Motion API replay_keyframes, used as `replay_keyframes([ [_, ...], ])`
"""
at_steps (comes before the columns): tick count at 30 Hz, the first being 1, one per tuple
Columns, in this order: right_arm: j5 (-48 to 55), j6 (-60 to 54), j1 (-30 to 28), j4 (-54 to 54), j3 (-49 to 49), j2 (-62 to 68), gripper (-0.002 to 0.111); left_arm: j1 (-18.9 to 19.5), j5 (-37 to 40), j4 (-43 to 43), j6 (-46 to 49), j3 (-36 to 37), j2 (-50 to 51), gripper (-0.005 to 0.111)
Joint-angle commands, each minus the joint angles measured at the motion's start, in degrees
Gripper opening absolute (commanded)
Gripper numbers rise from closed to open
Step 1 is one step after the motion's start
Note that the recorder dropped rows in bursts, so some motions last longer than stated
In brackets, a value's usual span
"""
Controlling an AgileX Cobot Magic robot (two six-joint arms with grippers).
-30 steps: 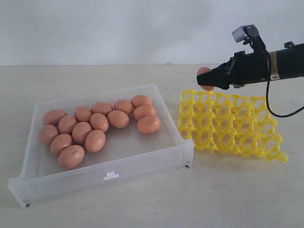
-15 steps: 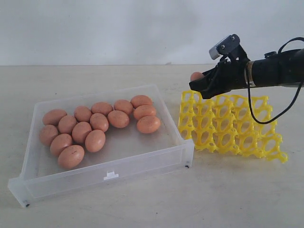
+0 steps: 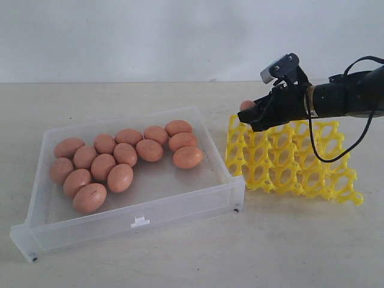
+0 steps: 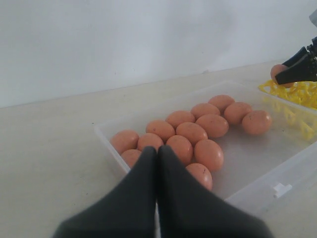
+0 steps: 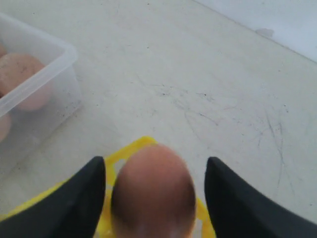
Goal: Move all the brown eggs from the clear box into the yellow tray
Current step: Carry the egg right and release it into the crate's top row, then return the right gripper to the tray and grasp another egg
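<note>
Brought one of the brown eggs [image 5: 152,191] down over the last second: from hanging above the yellow tray [image 3: 300,174] to its upper-left corner cup, just right of centre in the exterior view. Lowered and tipped the right gripper [image 3: 249,114] along with it. Parted the fingers [image 5: 84,198] too: in the right wrist view, a slim gap on each side of the shell, but not yet released. By that reading, first egg not yet delivered. Whether fully seated in the cup, cannot tell, with the lattice hidden beneath it.

Leaves fifteen in the clear box [image 3: 138,217], bunched across its left and upper part in the exterior view, touching one another, none shifted. Shows bare floor toward the box's lower right.

Keeps the left gripper [image 4: 157,148] clenched on nothing, pointed toward the pile.

For withdrawal after release, straight up looks safest, with the fingers flanking the shell closely and the tray's rim right under the tips. Any sideways drag could roll the egg off the corner and onto the table [image 3: 288,252]. Plenty of free air above and toward the upper right of the frame. Between tray and box, only a narrow strip, the box's right wall close to the tray's left edge. Worth crossing high on the way back to the pile.
</note>
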Motion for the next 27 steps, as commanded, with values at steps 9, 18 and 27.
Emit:
replay_keyframes([
  [9, -3.5, 3.8, 0.0, 0.4, -0.2, -5.4, 0.067, 0.0, -0.3, 0.0, 0.0, -0.1, -0.2, -0.004],
  [18, 20.0, 19.7, 28.3, -18.3, -1.3, -11.5, 0.0, 0.0, -0.3, 0.0, 0.0, -0.1, -0.2, -0.004],
  [27, 24.3, 41.6, 37.1, -18.3, -10.3, -8.8, 0.0, 0.0, -0.3, 0.0, 0.0, -0.1, -0.2, -0.004],
])
